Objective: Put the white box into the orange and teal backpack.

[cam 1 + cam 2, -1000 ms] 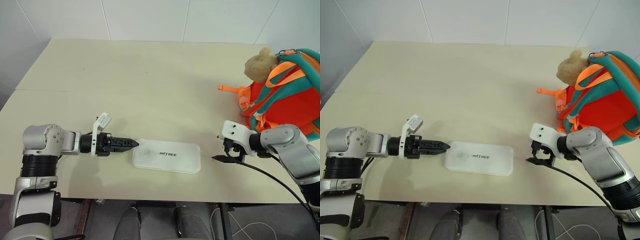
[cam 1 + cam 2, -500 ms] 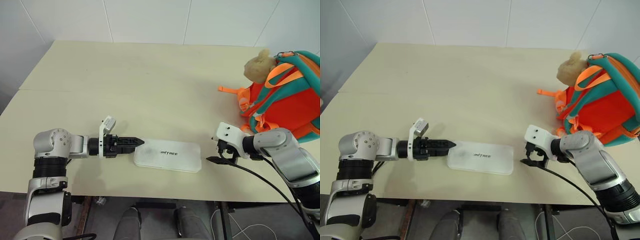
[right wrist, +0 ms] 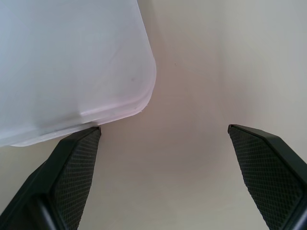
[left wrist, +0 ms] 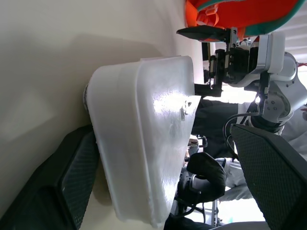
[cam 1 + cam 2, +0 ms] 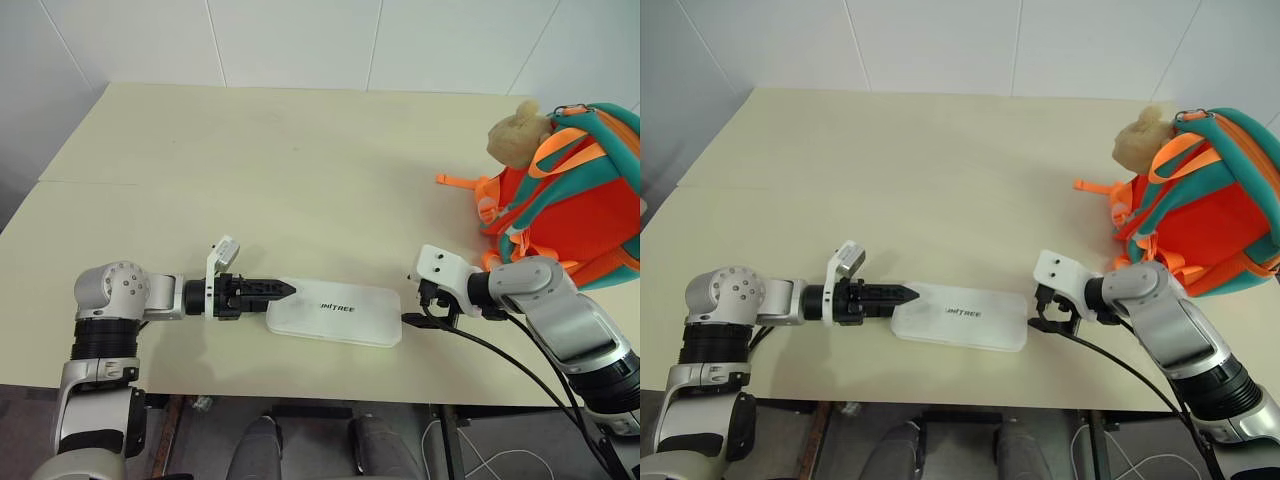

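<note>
Step judged: two-ended pickup of white box [image 5: 335, 312] on tabletop [image 5: 300, 170]. Left tool [image 5: 283, 290] and right tool [image 5: 413, 319] spread apart, nothing clamped. Next: ends squeezed, lifted toward orange and teal backpack [image 5: 570, 200].

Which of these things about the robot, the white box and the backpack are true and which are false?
1. The white box lies flat on the table. True.
2. The white box is already inside the orange and teal backpack. False: it lies on the table, apart from the backpack.
3. Both pincers are open. True: the left pincer is at one end of the box, the right pincer at the other.
4. The backpack stands on the robot's left side. False: it is on the right.
5. A plush toy sits on the backpack. True.
6. The right pincer is lifting the box. False: the box rests on the table.
</note>
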{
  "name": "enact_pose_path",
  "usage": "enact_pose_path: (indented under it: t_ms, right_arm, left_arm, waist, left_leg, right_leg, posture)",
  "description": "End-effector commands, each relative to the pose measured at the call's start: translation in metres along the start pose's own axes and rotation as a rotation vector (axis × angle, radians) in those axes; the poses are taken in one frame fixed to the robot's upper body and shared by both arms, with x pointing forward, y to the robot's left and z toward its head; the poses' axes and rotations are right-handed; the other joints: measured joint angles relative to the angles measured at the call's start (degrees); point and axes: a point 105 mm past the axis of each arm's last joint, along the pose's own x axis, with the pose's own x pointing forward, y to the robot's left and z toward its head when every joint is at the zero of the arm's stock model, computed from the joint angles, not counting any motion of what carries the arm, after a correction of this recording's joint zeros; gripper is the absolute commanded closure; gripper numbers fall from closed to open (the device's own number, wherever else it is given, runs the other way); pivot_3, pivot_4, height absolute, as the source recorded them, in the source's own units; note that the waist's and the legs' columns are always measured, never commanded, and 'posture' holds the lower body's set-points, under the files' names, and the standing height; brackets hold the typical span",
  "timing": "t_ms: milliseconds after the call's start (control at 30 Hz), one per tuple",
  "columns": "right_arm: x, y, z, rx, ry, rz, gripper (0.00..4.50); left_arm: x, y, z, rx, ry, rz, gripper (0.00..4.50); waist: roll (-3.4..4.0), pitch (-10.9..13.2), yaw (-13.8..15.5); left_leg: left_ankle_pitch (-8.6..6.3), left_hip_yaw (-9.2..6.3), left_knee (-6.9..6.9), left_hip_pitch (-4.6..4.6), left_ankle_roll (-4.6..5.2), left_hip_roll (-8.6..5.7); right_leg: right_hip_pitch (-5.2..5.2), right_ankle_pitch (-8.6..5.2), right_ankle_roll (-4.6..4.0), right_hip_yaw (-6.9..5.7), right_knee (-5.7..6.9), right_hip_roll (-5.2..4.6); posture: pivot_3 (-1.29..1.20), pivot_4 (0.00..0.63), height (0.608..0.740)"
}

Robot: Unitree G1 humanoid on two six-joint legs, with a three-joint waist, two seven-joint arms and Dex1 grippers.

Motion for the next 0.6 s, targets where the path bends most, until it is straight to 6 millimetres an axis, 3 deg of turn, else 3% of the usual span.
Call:
enact_pose_path:
  t_ms: [33,133,167,267,467,600]
  right_arm:
    - [0.003,0.006,0.007,-0.022,-0.02,0.024,0.0]
    - [0.002,0.005,0.007,-0.023,-0.019,0.02,0.0]
    - [0.001,0.004,0.006,-0.023,-0.015,0.017,0.0]
    - [-0.001,0.002,0.004,-0.021,-0.006,0.007,0.0]
    - [-0.005,-0.006,0.002,-0.019,0.001,-0.018,0.0]
    - [-0.007,-0.011,0.005,-0.011,-0.012,-0.034,0.0]
  left_arm:
    - [0.009,0.009,-0.015,-0.041,0.046,0.023,0.01]
    - [0.01,0.009,-0.016,-0.035,0.04,0.023,0.01]
    - [0.009,0.009,-0.014,-0.029,0.03,0.027,0.19]
    - [0.008,0.008,-0.014,-0.016,0.022,0.032,0.87]
    - [0.005,0.008,-0.015,0.028,0.039,0.057,2.76]
    - [0.003,0.011,-0.015,0.056,0.052,0.083,3.17]
  waist:
    - [0.0,0.0,0.1]
    - [0.0,0.0,0.1]
    - [0.0,0.0,0.2]
    - [0.0,0.0,0.1]
    - [-0.01,0.0,0.2]
    - [-0.04,0.0,0.2]
  left_leg:
    - [0.0,0.0,-0.01,0.0,0.0,0.0]
    - [0.0,0.0,-0.06,0.0,0.0,0.0]
    - [0.0,0.0,-0.07,0.0,0.0,-0.01]
    - [0.0,0.0,-0.07,0.0,0.0,-0.01]
    - [-0.01,0.0,-0.23,-0.02,-0.02,0.0]
    - [-0.01,0.01,-0.22,-0.02,-0.03,-0.01]
  right_leg:
    - [0.0,0.0,0.0,0.0,-0.01,0.0]
    - [0.0,0.0,0.0,0.0,-0.08,-0.01]
    - [0.0,0.0,0.0,0.0,-0.09,-0.01]
    - [0.0,0.0,0.0,0.0,-0.1,-0.01]
    - [-0.04,-0.01,-0.02,-0.01,-0.25,0.0]
    - [0.01,0.0,-0.02,0.0,-0.31,-0.02]
  posture:
    - [0.0,0.15,0.74]
    - [0.0,0.15,0.74]
    - [0.0,0.15,0.74]
    - [0.0,0.15,0.74]
    - [0.0,0.15,0.74]
    - [0.0,0.15,0.74]
